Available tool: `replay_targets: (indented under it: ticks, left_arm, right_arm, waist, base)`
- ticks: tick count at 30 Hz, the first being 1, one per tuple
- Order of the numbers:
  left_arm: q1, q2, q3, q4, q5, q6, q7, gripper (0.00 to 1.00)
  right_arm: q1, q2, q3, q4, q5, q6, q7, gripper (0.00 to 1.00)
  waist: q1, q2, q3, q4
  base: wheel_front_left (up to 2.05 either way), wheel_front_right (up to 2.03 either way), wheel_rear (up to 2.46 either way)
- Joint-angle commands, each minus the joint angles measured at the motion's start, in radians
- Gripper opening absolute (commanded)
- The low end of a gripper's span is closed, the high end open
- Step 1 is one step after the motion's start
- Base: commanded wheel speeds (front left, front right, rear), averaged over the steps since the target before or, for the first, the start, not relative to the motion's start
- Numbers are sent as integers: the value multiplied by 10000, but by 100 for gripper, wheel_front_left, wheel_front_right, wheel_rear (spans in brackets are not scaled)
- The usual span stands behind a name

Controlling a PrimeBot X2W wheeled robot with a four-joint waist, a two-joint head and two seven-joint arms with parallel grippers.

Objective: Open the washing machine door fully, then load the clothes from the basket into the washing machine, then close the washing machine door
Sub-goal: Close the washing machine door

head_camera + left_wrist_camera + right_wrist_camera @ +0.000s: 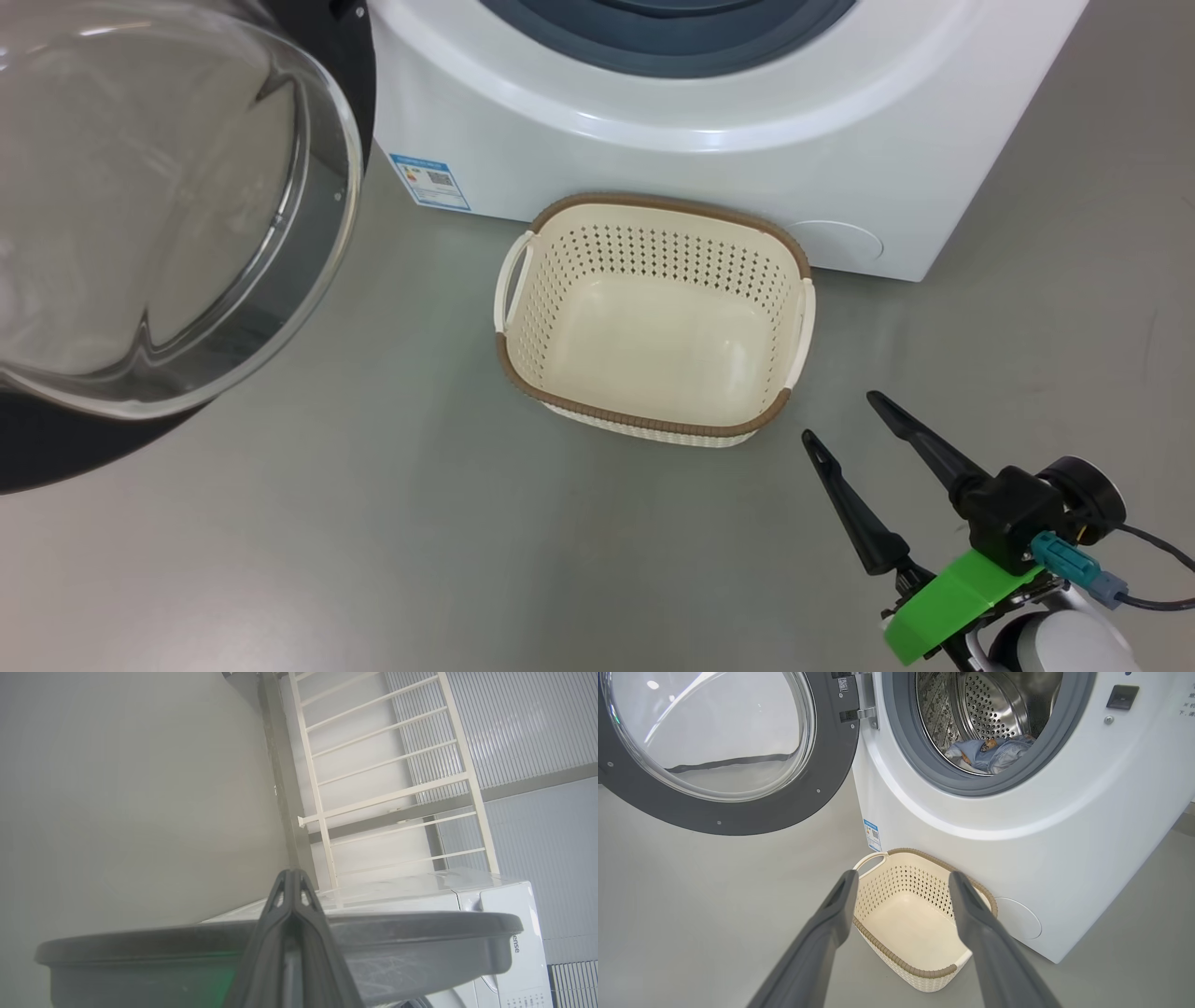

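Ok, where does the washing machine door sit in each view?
Head view: door at far left, its glass bulging toward the camera.
Left wrist view: the dark grey band across the bottom, behind the shut left fingers, looks like its rim seen edge-on.
Right wrist view: upper left, standing open.
Shared landmark: the white washing machine.

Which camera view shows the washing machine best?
The right wrist view: there the washing machine shows its open mouth, steel drum, grey gasket and white front. The head view has its lower front, cut off at the gasket's bottom arc. The left wrist view catches its top and one upper corner.
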Motion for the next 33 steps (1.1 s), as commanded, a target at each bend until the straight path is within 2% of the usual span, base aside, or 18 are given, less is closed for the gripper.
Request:
replay_targets:
  ticks: [1,13,33]
  left_arm:
    - [214,716,42,-292,-149,-41,286,0]
    - [670,674,-63,-1046,-497,339,1654,0]
    - [1255,124,-72,-2862,-1315,970,3359,0]
  right_arm:
    - [-103,-1,271,-215,91,16,-33,100]
    - [-114,-10,446,-128,210,16,-42,100]
    - [-246,176,389,92,241,16,-233,100]
  waist:
    - [0,0,-8,17]
    - [0,0,-47,97]
    - [0,0,13,171]
  base:
    - [0,0,0]
    - [0,0,0]
    - [0,0,0]
